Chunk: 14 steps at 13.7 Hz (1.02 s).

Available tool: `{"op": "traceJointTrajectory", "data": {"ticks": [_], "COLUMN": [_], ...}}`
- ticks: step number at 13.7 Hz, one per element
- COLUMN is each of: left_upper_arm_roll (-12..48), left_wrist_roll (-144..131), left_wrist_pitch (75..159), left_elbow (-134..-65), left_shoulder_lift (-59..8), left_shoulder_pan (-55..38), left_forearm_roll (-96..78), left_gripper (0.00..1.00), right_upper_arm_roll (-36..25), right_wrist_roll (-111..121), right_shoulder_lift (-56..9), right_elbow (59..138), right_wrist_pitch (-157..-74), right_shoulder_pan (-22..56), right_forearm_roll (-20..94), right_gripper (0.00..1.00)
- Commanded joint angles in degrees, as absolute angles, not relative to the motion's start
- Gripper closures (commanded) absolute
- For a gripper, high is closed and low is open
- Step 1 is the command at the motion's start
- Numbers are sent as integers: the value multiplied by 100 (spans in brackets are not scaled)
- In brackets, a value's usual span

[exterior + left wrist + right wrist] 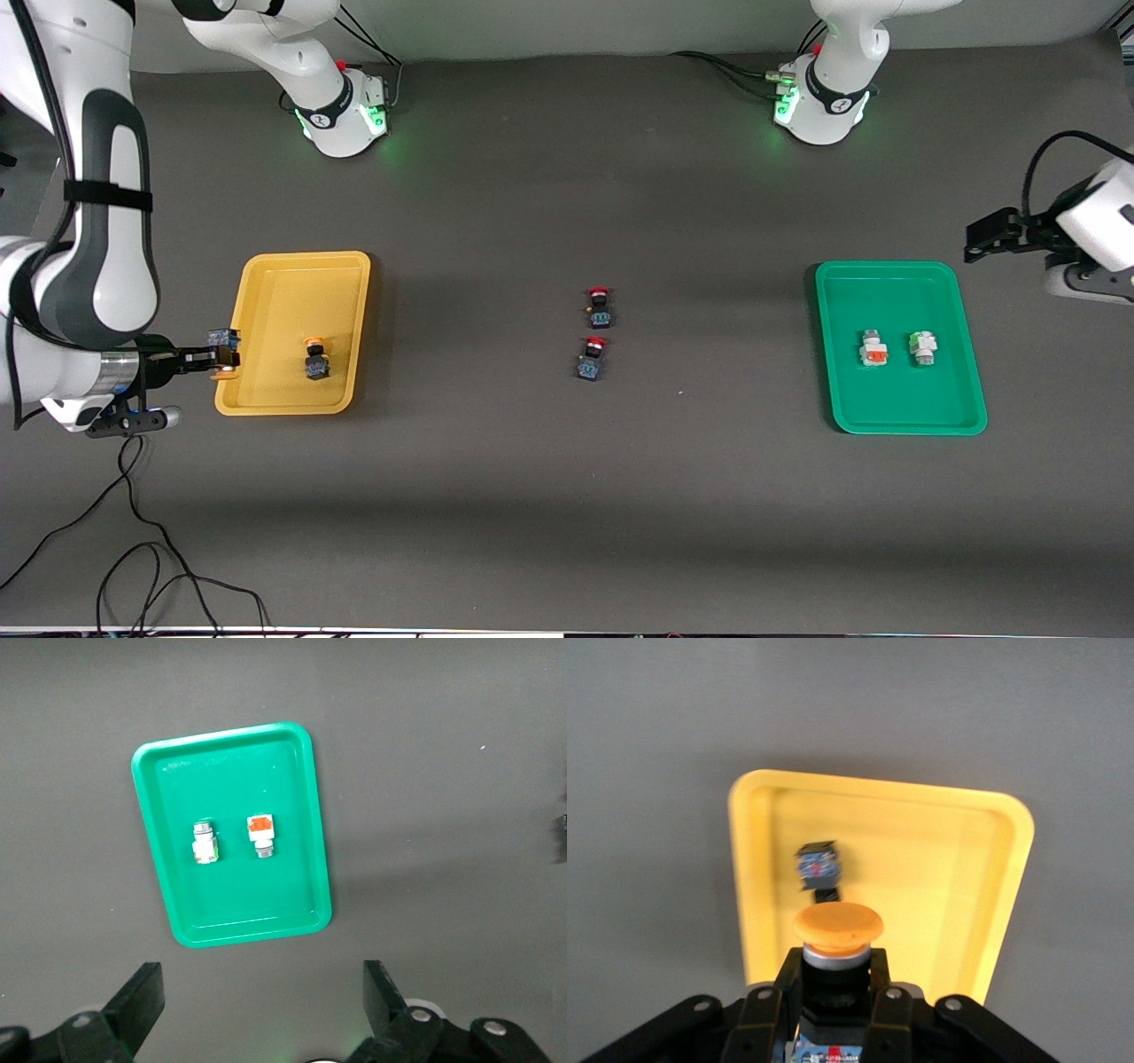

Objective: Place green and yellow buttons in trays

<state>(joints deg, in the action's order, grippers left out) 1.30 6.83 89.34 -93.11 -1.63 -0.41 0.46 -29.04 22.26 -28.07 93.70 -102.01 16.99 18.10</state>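
The right gripper point(217, 359), at the lower left of the front view, pinches the last yellow button point(837, 930) by its body, cap forward, over the yellow tray's point(266, 403) rim, probably to drop it beside the other yellow button point(316, 359). The left gripper point(261, 1010) moves, spread wide, beside the green tray point(966, 416), which holds both white buttons point(873, 350)

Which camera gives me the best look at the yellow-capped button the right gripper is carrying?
Right wrist view: the held button fills the foreground, clamped in the right gripper over the yellow tray. The front view shows it small at the tray's edge. The left wrist view misses it.
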Motion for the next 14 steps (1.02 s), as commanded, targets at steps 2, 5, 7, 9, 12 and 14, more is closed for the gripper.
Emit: {"op": "traceJointTrajectory", "data": {"ticks": [2, 5, 7, 9, 12, 14], "left_upper_arm_roll": [-343, -343, -343, -316, -238, -229], "left_wrist_roll": [413, 413, 404, 343, 325, 325], "left_wrist_pitch": [8763, 8763, 8763, 8754, 8754, 8754], "left_elbow": [-9141, -9123, -9123, -9123, -9123, -9123], "left_shoulder_lift": [-176, -176, -176, -167, -167, -158], "left_shoulder_pan": [-615, -598, -606, -633, -572, -554], "left_forearm_roll": [-9, -88, -79, -79, -79, -70], "left_gripper": [0, 0, 0, 0, 0, 0], "right_upper_arm_roll": [-2900, -2865, -2848, -2839, -2839, -2839], "right_wrist_roll": [2742, 2900, 2900, 2900, 2900, 2892], "right_shoulder_lift": [-2742, -2891, -2918, -3006, -3085, -3076], "right_elbow": [10641, 11187, 11425, 11452, 11487, 11487], "right_wrist_pitch": [-11773, -12619, -13006, -13139, -13263, -13236], "right_shoulder_pan": [1819, 1863, 1889, 1898, 1907, 1916], "right_forearm_roll": [1898, 1942, 1951, 1951, 2012, 2013], "right_gripper": [100, 100, 100, 100, 100, 74]}}
